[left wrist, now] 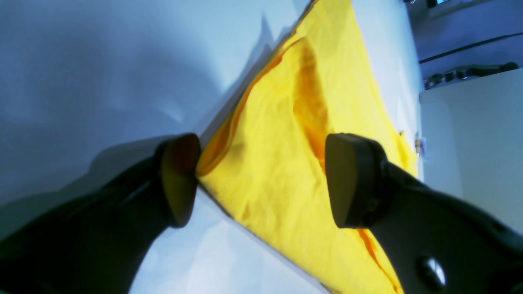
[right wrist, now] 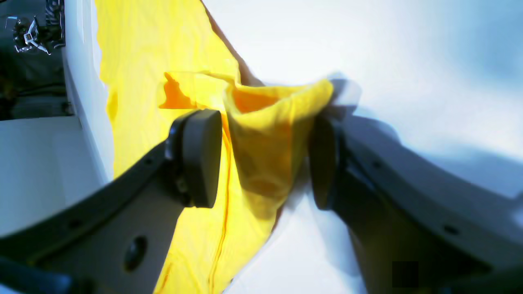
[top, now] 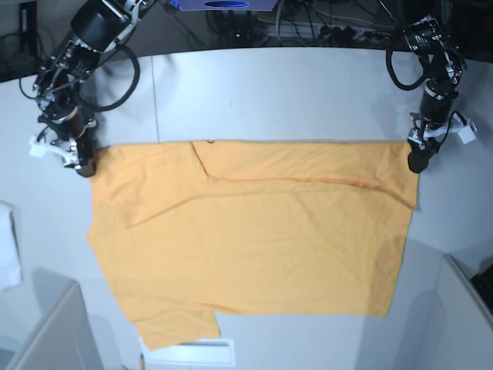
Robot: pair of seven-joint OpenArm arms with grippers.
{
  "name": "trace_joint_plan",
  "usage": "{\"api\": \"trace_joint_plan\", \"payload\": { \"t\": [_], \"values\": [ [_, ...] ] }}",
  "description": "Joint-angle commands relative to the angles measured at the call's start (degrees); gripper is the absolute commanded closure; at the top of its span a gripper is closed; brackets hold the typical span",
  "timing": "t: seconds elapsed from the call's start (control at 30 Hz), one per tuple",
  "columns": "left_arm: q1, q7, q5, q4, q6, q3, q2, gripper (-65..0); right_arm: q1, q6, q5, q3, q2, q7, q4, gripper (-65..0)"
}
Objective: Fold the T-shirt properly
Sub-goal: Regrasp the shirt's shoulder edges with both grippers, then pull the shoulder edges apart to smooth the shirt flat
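The light-orange T-shirt (top: 246,231) lies spread across the white table (top: 269,92), its far edge folded over in a band. My left gripper (top: 418,159) stands at the shirt's far right corner. In the left wrist view it (left wrist: 265,179) is open, with the flat yellow-looking shirt corner (left wrist: 278,163) between its fingers and one pad (left wrist: 179,179) touching the hem. My right gripper (top: 83,162) is at the far left corner. It (right wrist: 263,159) is open around a raised fold of the shirt (right wrist: 265,134), which leans against one finger (right wrist: 325,163).
A white cloth (top: 8,250) hangs at the left edge of the base view. A white sheet (top: 189,352) peeks out under the shirt's near hem. Grey bins stand at the near left (top: 46,331) and near right (top: 462,308). Cables run along the back (top: 308,27).
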Motion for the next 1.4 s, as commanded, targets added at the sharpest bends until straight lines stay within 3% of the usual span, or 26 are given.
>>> {"api": "trace_joint_plan", "payload": {
  "t": [0.0, 0.17, 0.23, 0.47, 0.57, 0.67, 0.87, 1.2, 1.37],
  "values": [
    [-0.1, 2.6, 2.6, -1.3, 2.5, 0.1, -0.2, -46.2, 0.0, -1.3, -1.8, -0.9, 0.2, -2.1, -0.1, -32.1],
    [-0.2, 2.6, 2.6, -3.0, 2.5, 0.1, -0.2, -46.1, -0.1, -1.3, -1.8, -1.8, 0.2, -2.1, -0.2, -32.0],
    [-0.2, 2.6, 2.6, -3.1, 2.5, 0.1, -0.2, -42.8, -0.1, -1.3, -1.8, -1.8, 0.2, -2.0, -0.2, -32.0],
    [-0.1, 2.7, 2.6, -3.2, 2.5, 0.1, -0.3, -11.2, -0.2, -1.3, -1.8, -1.8, 0.1, 2.0, -0.2, -31.8],
    [0.0, 2.7, 2.6, -3.2, 2.5, 0.1, -0.5, 0.0, -0.2, -1.3, -1.8, -1.8, 0.1, 2.3, -0.3, -23.1],
    [0.5, 2.8, 2.4, -2.4, 2.5, 0.1, -0.5, 0.0, 0.2, -1.3, -1.7, -1.3, 0.2, 2.3, -3.1, 0.0],
    [0.6, 11.9, 2.5, 1.2, 2.5, -0.3, -1.3, 0.0, -0.3, -1.7, -1.3, -0.7, 1.9, 2.0, -3.4, 0.0],
    [6.1, 12.4, 2.5, 12.8, 2.7, -0.3, -1.6, 0.0, 0.3, -1.8, -1.4, 4.7, 2.0, -5.7, 0.7, 0.0],
    [11.5, 12.4, 2.4, 15.1, 2.6, -0.4, -1.7, 0.0, -3.5, -1.8, -1.4, 5.7, 1.6, -9.3, 8.6, 0.0]
  ]
}}
